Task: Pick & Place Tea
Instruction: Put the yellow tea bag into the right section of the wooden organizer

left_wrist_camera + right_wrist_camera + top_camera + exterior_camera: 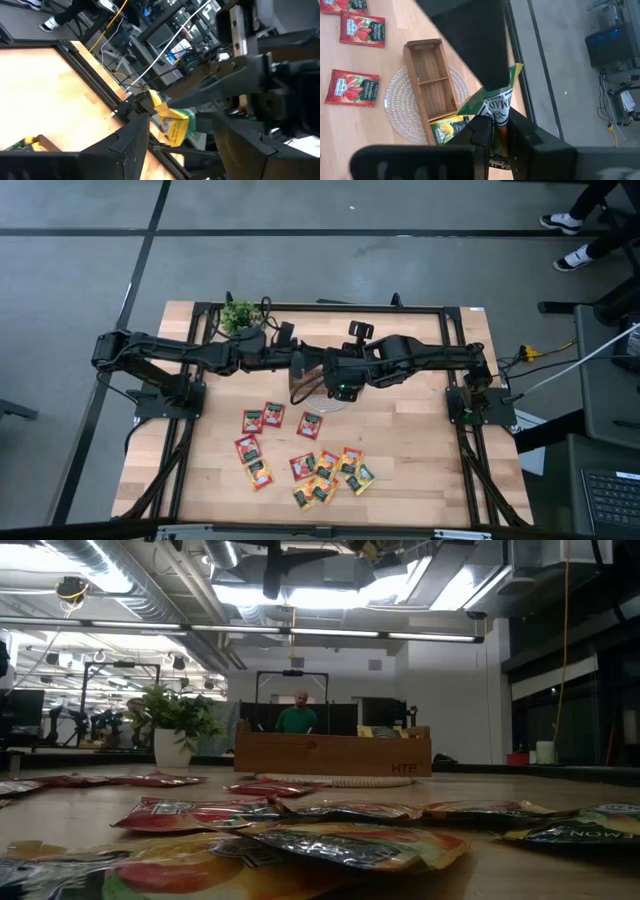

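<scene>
My right gripper [500, 131] is shut on a yellow-green tea sachet [495, 102], high above the wooden tray [427, 75]. My left gripper [182, 135] reaches in level from the table's left. It is open, with one finger on either side of that sachet [176, 125]. I cannot tell whether they touch it. In the high view both grippers meet over the table's middle [315, 372]. One tray compartment holds a sachet [446, 131]. Several red, orange and yellow-green sachets [305, 465] lie flat on the near half of the table. My right gripper pinches the yellow-green sachet between its two fingers by one end [496, 117]. The fingers slant down from the table's right side. The sachet sticks out beyond the fingertips, lifted clear above the tray, and a finger [475, 45] of my left gripper covers its far end.
The tray stands on a round white woven mat [395, 102], mostly under the arms in the high view. A small potted plant [240, 315] stands at the far left edge. Black frame rails [470, 430] run along the table's sides. A person in green [298, 717] is behind the table.
</scene>
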### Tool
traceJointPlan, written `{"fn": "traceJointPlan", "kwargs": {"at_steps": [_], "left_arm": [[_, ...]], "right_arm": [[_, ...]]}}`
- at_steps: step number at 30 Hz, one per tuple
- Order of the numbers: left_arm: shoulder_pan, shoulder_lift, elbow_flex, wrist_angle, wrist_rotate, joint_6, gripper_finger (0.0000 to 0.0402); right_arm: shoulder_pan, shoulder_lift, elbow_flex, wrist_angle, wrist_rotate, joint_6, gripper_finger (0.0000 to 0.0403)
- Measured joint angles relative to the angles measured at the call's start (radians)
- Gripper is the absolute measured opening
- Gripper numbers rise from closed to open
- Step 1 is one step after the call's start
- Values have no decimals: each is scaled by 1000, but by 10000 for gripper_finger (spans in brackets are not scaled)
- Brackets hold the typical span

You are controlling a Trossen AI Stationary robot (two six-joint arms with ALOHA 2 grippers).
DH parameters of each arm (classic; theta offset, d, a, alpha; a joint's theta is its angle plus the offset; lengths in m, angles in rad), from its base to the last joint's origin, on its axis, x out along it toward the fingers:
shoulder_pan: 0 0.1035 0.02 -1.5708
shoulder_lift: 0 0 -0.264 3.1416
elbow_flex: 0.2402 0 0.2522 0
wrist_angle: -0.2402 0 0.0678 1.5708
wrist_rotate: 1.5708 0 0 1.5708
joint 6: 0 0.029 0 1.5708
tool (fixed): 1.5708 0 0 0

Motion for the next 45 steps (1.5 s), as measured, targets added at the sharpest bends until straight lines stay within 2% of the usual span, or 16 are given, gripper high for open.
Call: {"fn": "traceJointPlan", "kwargs": {"at_steps": [15, 28, 33, 37, 45], "left_arm": [[0, 0, 0, -1, 7, -26, 150], [6, -2, 0, -2, 32, -24, 21], [6, -2, 0, -2, 41, -24, 13], [5, -1, 0, -4, 52, -23, 18], [6, -1, 0, 0, 62, -1, 14]], "right_arm": [[0, 0, 0, 34, -5, -2, 48], [1, 0, -1, 64, -8, -27, 49], [6, 0, -1, 63, -12, -35, 52], [7, -8, -1, 55, -58, -20, 81], [26, -91, -1, 31, -166, 164, 192]]}}
